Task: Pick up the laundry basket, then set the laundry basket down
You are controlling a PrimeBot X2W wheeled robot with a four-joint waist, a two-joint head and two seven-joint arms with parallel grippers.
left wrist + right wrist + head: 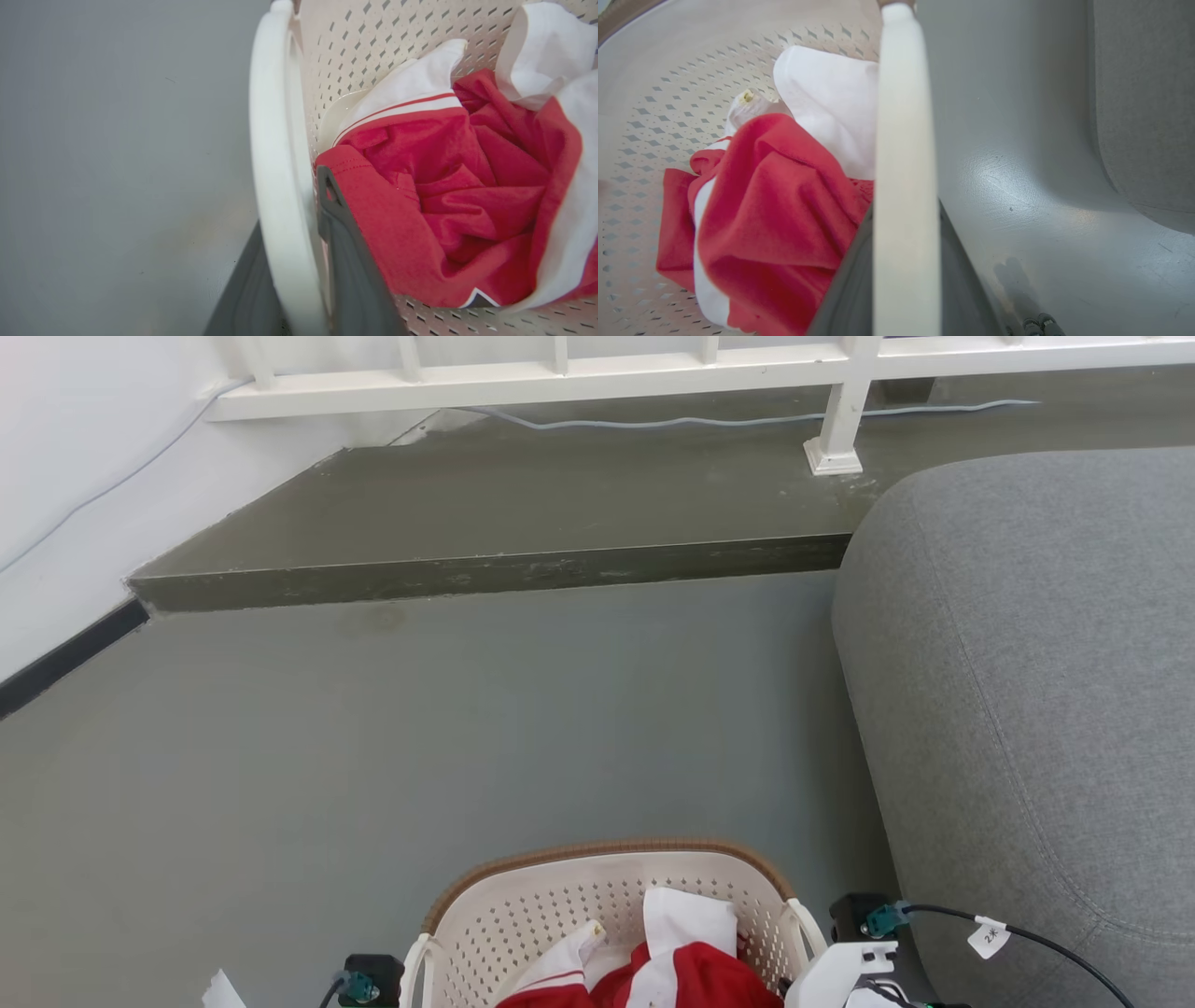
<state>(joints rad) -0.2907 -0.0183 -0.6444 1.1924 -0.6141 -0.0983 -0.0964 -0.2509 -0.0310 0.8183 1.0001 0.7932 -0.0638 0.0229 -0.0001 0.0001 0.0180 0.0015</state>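
The laundry basket, cream-white and perforated with a brown rim, sits at the bottom middle of the head view. Red and white clothes lie inside it. In the left wrist view my left gripper is shut on the basket's white loop handle, one dark finger inside the basket against the red cloth. In the right wrist view my right gripper is shut on the other white handle. Both wrists flank the basket. I cannot tell whether the basket touches the floor.
A grey upholstered sofa stands close on the right of the basket. Grey floor stretches ahead to a raised step with a white railing and a cable behind. A white wall runs along the left.
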